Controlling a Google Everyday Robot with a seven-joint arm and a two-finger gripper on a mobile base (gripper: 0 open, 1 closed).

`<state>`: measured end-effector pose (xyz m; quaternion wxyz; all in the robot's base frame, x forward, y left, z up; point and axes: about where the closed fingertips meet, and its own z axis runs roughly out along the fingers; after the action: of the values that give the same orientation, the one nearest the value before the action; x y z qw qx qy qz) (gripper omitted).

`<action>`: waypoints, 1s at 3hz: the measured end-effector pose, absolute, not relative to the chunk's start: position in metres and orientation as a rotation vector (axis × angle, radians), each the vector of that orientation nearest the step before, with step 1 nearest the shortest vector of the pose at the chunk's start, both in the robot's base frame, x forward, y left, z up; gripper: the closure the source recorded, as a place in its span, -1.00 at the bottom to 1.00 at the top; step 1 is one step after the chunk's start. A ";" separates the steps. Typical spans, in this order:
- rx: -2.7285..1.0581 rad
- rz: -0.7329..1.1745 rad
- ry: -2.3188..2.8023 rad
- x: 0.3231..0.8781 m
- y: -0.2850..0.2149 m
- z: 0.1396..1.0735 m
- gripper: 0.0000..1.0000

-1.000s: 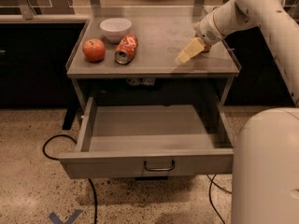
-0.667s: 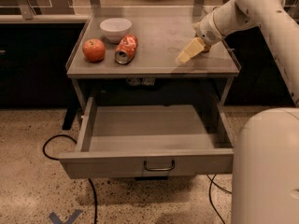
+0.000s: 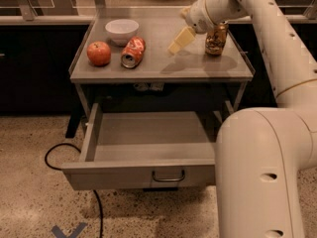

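Observation:
My gripper (image 3: 181, 39) hangs just above the middle of the grey cabinet top (image 3: 163, 66), its pale fingers pointing down and to the left. Nothing shows in it. A brown upright jar (image 3: 216, 37) stands close to its right, apart from it. A red soda can (image 3: 133, 52) lies on its side to the left, with a red apple (image 3: 98, 52) beside it and a white bowl (image 3: 122, 29) behind them.
The cabinet's drawer (image 3: 148, 140) is pulled out and nothing lies in it. My white arm (image 3: 262, 152) fills the right foreground and overlaps the drawer's right end. A black cable (image 3: 57, 150) loops on the speckled floor at left.
The gripper has moved left and slightly up from the right part of the top. The brown jar now stands in plain sight where the gripper was.

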<state>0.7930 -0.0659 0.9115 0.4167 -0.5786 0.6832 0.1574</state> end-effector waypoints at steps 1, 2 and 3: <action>-1.427 0.360 1.669 0.798 -0.070 0.939 -1.00; -1.427 0.361 1.669 0.798 -0.069 0.939 -1.00; -1.355 0.337 1.677 0.798 -0.094 0.952 -1.00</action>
<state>0.7981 -0.0943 0.9517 0.4615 -0.5509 0.6817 0.1370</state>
